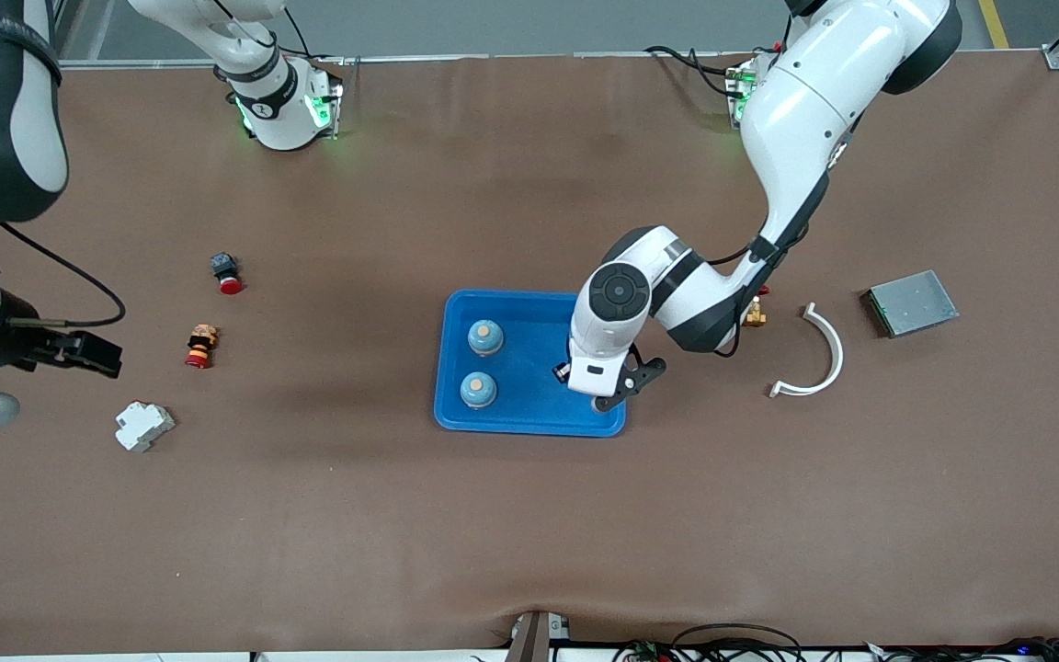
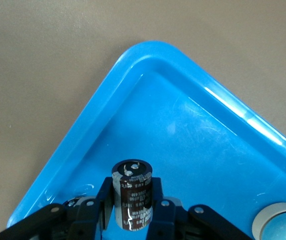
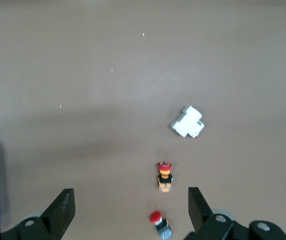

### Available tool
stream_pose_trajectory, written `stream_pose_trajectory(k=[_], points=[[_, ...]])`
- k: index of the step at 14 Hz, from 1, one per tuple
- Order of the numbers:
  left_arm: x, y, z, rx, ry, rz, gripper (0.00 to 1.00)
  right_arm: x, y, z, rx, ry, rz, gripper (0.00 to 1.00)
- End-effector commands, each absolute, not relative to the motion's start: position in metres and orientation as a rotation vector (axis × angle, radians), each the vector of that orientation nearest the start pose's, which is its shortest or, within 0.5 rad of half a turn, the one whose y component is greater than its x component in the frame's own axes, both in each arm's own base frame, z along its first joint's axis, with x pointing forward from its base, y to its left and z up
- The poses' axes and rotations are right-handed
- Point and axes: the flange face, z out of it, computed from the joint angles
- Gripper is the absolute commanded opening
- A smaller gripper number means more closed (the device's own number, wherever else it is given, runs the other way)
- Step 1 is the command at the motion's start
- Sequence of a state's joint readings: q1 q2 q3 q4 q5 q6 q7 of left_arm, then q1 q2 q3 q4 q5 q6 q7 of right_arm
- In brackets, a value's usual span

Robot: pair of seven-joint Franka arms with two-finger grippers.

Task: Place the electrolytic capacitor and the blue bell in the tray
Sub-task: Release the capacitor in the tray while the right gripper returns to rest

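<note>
Blue tray (image 1: 529, 418) already holds two blue bells (image 1: 485, 337); left gripper (image 2: 131, 212), clenched on the electrolytic capacitor (image 2: 133, 200), hangs over the tray's corner. Lower it upright inside the rim before releasing. Right gripper (image 3: 130, 207) waits wide apart

Tray (image 1: 529, 418): bright blue. Two bells (image 1: 485, 337) (image 1: 478, 390): blue domes, tan tops. Capacitor (image 2: 133, 200): dark brown sleeve, pale print. Table cover (image 1: 401, 533): brown. Curved strip (image 1: 822, 354): white. Box (image 1: 912, 302): grey metal. Block (image 1: 144, 426): white. Push buttons (image 1: 227, 273) (image 1: 201, 347): red caps.
</note>
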State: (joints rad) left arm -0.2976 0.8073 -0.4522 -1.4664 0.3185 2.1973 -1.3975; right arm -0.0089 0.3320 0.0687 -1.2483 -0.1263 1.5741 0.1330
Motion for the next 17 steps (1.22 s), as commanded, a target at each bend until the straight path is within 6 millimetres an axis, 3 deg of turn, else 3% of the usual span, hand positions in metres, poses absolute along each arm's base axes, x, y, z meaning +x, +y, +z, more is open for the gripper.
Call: stream_pose_trajectory(k=[1, 6, 10, 11, 12, 14, 17], points=[[0.569, -0.444, 0.226, -3.036, -0.925, 0.074, 0.00, 0.625, 0.008, 0.612, -3.215, 0.139, -0.009, 1.00], [0.567, -0.440, 0.198, -2.998, -0.905, 0.080, 0.04, 0.603, 0.003, 0.635, -3.183, 0.156, 0.021, 1.00], [0.568, -0.437, 0.194, -2.987, -0.904, 0.071, 0.04, 0.594, -0.012, 0.640, -3.179, 0.198, 0.066, 1.00], [0.568, -0.437, 0.194, -2.988, -0.901, 0.074, 0.08, 0.591, -0.014, 0.642, -3.155, 0.207, 0.075, 1.00], [0.568, -0.437, 0.194, -2.993, -0.890, 0.073, 0.25, 0.587, -0.019, 0.649, -3.117, 0.222, 0.065, 1.00], [0.568, -0.437, 0.195, -2.995, -0.877, 0.064, 0.97, 0.580, -0.023, 0.653, -3.098, 0.236, 0.056, 1.00], [0.573, -0.436, 0.213, -2.993, -0.844, -0.019, 1.00, 0.579, -0.026, 0.645, -3.092, 0.247, 0.061, 1.00]])
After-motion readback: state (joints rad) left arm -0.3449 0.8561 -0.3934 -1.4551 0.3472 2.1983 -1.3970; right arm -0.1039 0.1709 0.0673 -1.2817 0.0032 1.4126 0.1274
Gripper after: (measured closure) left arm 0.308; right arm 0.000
